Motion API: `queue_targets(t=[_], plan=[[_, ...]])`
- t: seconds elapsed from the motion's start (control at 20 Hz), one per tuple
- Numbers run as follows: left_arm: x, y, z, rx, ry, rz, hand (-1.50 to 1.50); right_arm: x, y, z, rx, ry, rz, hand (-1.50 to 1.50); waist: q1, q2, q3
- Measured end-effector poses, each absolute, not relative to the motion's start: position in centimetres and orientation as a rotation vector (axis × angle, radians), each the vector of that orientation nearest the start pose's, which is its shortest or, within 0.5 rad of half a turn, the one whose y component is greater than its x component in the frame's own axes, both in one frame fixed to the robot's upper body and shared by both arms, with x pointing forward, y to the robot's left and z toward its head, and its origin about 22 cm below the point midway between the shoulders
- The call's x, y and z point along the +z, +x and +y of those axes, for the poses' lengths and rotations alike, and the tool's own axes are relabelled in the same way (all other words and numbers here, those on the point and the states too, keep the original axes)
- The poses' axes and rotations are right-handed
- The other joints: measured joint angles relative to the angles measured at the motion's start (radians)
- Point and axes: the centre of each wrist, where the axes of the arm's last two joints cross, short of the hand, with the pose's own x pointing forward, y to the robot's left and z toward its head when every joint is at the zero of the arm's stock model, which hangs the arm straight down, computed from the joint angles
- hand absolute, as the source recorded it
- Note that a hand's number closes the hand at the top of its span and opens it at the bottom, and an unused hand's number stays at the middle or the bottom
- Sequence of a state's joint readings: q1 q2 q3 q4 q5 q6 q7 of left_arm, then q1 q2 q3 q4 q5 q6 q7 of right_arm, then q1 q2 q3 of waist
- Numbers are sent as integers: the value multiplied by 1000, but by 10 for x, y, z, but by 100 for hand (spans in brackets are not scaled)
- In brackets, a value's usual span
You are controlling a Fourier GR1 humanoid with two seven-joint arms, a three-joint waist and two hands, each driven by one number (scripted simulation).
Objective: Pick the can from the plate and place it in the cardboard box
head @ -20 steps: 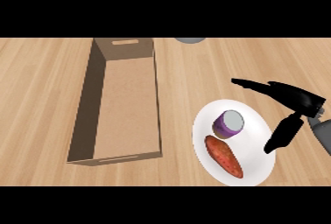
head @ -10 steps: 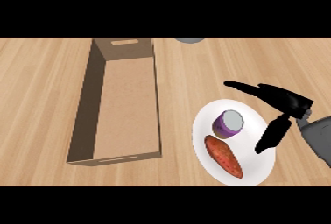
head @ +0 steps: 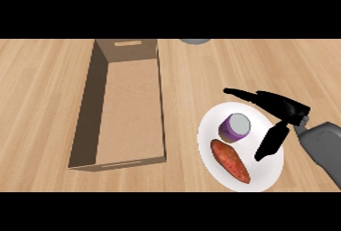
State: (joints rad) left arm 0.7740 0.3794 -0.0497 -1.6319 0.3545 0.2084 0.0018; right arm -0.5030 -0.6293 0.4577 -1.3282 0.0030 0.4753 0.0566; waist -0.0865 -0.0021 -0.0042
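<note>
A small purple can (head: 234, 127) with a grey top stands upright on the white plate (head: 214, 121), in its upper half. My right hand (head: 283, 109) hovers just right of the can, open, with the fingers stretched out behind it and the thumb pointing down over the plate's right side. Nothing is in the hand and it does not touch the can. The open cardboard box (head: 123, 113) lies to the left of the plate, long and empty. My left hand shows nowhere in the head view.
An orange-red sweet potato (head: 231, 160) lies on the plate just below the can. A grey round object (head: 195, 40) peeks in at the top edge. The box's right wall stands between plate and box floor.
My right hand has slid left over the plate, closing in on the can. The can, plate and box have not moved.
</note>
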Motion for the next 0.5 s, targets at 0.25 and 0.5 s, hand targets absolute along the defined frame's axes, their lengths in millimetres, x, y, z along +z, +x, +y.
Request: queue_targets(t=[0.25, 0.5], plan=[[-52, 10, 343, 274, 379, -873, 0, 80, 333, -248, 1276, -2, -1255, -150, -2, 0, 0], [-52, 9, 344, 274, 385, -869, 0, 74, 331, -241, 1293, -1, -1248, -150, -6, -1, 0]])
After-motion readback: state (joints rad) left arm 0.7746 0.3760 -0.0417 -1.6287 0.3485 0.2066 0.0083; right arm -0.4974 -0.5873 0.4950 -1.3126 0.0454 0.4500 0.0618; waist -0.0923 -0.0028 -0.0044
